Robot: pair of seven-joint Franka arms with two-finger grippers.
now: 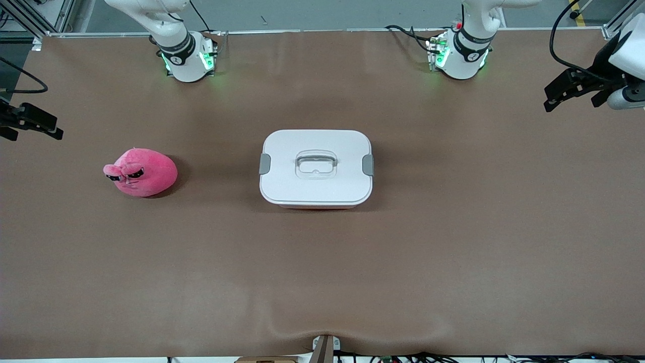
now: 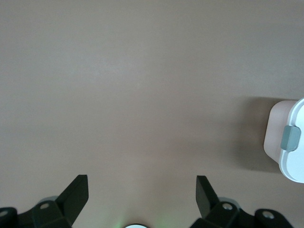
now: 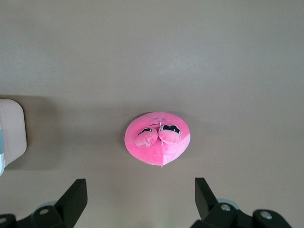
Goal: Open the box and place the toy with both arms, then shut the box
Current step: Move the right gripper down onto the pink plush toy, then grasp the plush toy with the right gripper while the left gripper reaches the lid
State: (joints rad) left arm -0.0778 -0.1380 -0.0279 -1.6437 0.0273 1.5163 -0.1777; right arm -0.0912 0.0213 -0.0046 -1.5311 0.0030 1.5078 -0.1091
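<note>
I see the box (image 1: 316,169) with its lid on, in the middle of the tabletop (image 1: 453,252). My left claw (image 2: 142,192) hangs over bare tabletop near the box, fingers wide apart. My right claw (image 3: 141,195) hangs over the pink toy (image 3: 158,138), fingers wide apart too, holding nothing.

Soft, even overhead light — faint shadows, sharp frames, no glare.
</note>
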